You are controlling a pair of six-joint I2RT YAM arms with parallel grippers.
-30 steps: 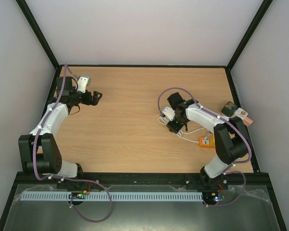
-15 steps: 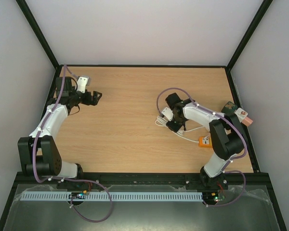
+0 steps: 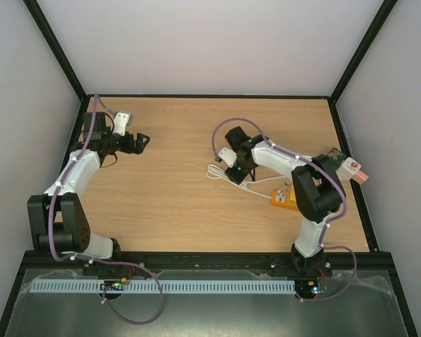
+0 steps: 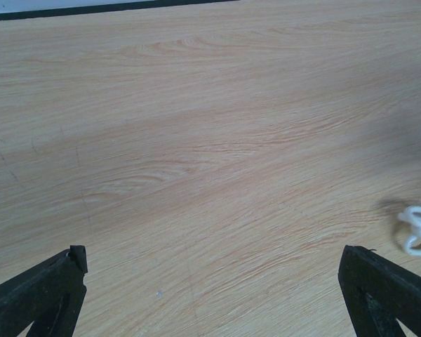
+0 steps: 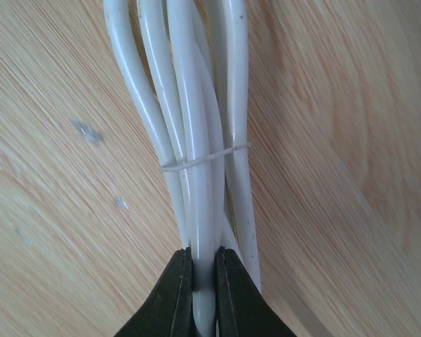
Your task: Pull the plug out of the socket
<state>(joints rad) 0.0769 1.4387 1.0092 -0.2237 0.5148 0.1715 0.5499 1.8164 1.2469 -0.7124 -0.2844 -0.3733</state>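
White cable bundle (image 5: 196, 105) lies right of counter (image 3: 175, 210) centre. Its long axis runs from centre toward orange socket (image 3: 283, 199) near right edge. Thin tie (image 5: 203, 156) binds strands. Right gripper (image 5: 203, 263) clenched on one strand of bundle. Plug itself not discernible; right arm covers socket end. Left gripper (image 4: 214, 253) released, fingers wide apart, over bare wood near far-left corner.
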